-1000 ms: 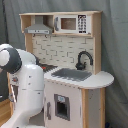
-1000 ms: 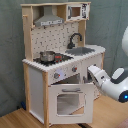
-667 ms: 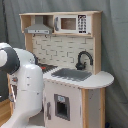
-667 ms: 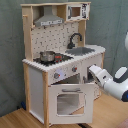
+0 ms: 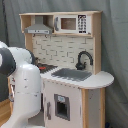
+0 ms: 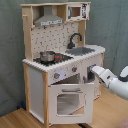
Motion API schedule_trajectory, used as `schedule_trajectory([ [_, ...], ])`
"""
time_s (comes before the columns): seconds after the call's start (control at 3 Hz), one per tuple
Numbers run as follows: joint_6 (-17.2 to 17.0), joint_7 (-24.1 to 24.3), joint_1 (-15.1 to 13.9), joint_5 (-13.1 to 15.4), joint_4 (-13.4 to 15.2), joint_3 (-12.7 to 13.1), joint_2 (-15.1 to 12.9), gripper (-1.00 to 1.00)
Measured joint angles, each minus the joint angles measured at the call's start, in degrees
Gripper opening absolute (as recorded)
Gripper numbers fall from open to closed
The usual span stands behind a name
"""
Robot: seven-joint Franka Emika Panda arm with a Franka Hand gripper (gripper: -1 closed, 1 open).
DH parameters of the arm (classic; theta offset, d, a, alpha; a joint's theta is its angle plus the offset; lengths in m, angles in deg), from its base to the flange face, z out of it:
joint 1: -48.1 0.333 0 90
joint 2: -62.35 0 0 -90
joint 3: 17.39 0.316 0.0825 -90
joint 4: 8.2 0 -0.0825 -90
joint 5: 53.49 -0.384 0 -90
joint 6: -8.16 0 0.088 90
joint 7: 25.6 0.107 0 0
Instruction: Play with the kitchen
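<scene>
— Arm first: where does it reach?

— From the second exterior view's right, white and bent, its hand (image 6: 93, 74) sits at the kitchen (image 6: 60, 60), just beside the ajar oven door (image 6: 66, 102). Whether the hand is clenched or released cannot be told.

— And the setting?

— The kitchen stands on a wooden floor (image 6: 15, 119) before a grey curtain (image 5: 114, 45). A small pot (image 6: 47, 56) rests on the stovetop, left of the faucet (image 6: 75, 39).

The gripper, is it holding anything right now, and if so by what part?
Cannot be told. In the second exterior view the gripper is at the upper right edge of the kitchen's oven door, with no grasp visible.
</scene>
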Motion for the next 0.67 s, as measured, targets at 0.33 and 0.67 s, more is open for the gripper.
schedule_trajectory([
  [0.33, 2.6, -3.4, -0.3, -2.7, 1.0, 0.6, 3.6, 1.0],
  [0.67, 5.2, -6.9, -0.7, -5.6, 2.0, 1.1, 7.3, 1.0],
])
